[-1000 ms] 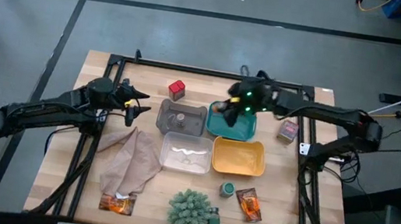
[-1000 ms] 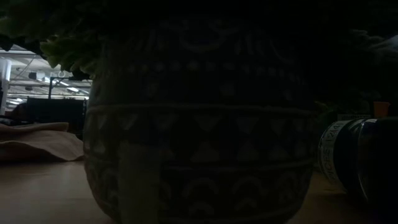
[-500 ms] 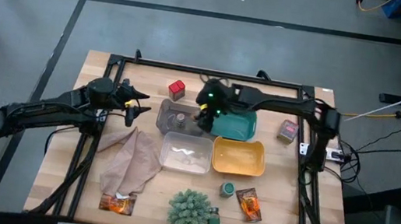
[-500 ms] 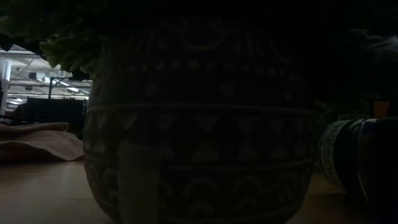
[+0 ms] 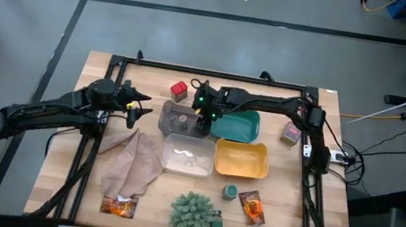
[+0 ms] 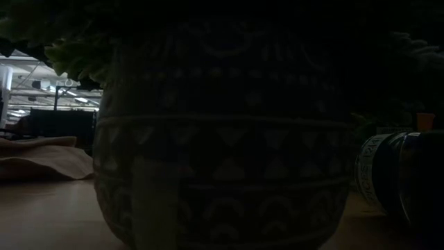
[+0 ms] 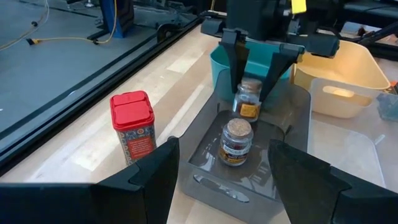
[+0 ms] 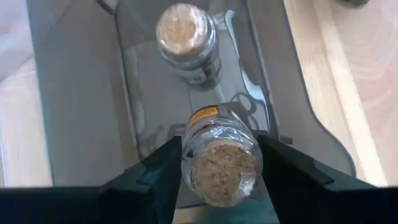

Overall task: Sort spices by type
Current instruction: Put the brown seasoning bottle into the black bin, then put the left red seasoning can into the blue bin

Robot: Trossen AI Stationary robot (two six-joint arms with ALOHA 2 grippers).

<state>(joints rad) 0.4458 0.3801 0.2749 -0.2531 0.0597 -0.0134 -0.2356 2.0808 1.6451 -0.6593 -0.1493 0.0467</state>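
Right gripper (image 7: pixel 254 68) closed on a small cork-topped jar (image 7: pixel 248 99), held upright over the grey tray (image 7: pixel 205 180) beside a second cork-topped jar (image 7: pixel 236 141) already standing in it. Glass body: judged light, rigid, smooth and breakable, best held across the shoulder just under the cork, as here. Left gripper (image 5: pixel 137 109) waits open near the table's left side. A red tub (image 5: pixel 179 89) stands just beyond the tray; a green jar (image 5: pixel 230 191) and orange sachet (image 5: pixel 252 206) lie near the front. Compared with a second ago, the right gripper has travelled from over the teal tray (image 5: pixel 245 123) to the grey one.
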